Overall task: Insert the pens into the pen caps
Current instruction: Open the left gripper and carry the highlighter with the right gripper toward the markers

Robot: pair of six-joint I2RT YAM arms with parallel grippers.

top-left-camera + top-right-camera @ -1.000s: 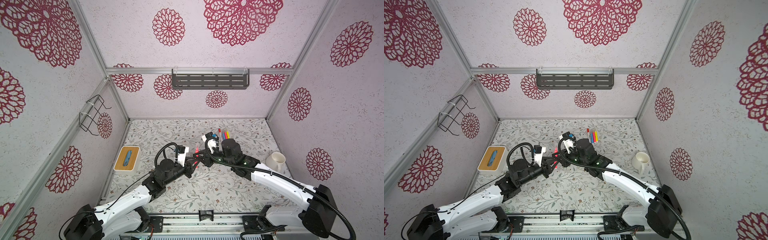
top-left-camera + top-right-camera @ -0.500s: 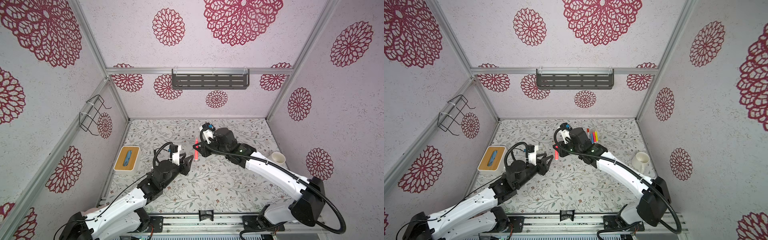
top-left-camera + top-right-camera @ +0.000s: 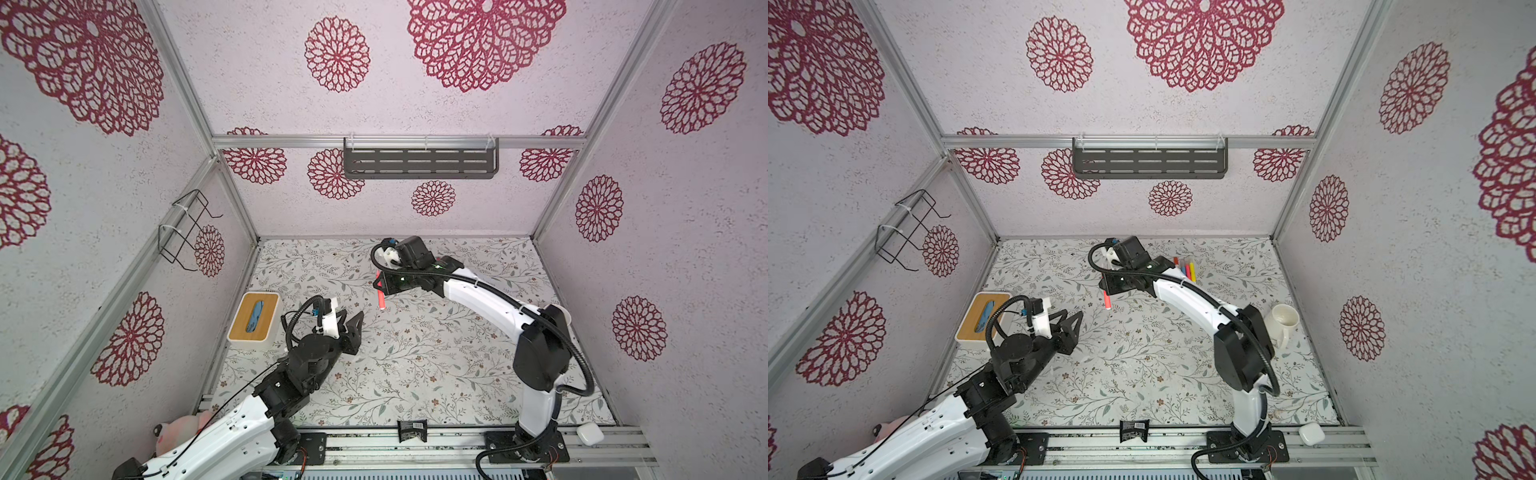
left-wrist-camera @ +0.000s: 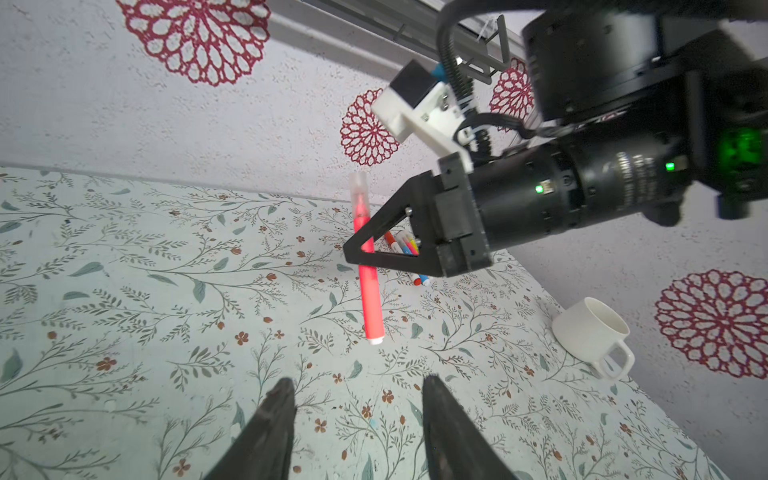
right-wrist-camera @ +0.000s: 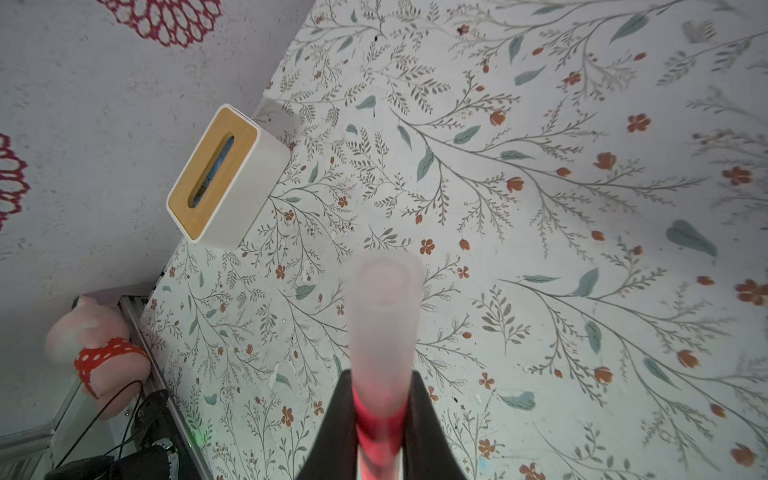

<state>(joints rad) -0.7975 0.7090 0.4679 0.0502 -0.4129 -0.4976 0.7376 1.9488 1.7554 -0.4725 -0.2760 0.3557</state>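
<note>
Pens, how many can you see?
5: one red pen held in the right gripper; about four more pens lying together at the back, partly hidden, so maybe more.

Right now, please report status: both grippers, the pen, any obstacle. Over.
Left gripper open, empty. Right gripper shut on red pen, clear cap on its upper end. Nothing between the grippers; other pens and mug lie apart.

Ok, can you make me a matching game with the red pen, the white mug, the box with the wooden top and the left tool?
1 red pen
2 white mug
3 wooden-topped box
4 left tool

A open, empty
B at the left edge of the table
C gripped by the right tool
D near the table's right edge

Pairs: 1-C, 2-D, 3-B, 4-A
</note>
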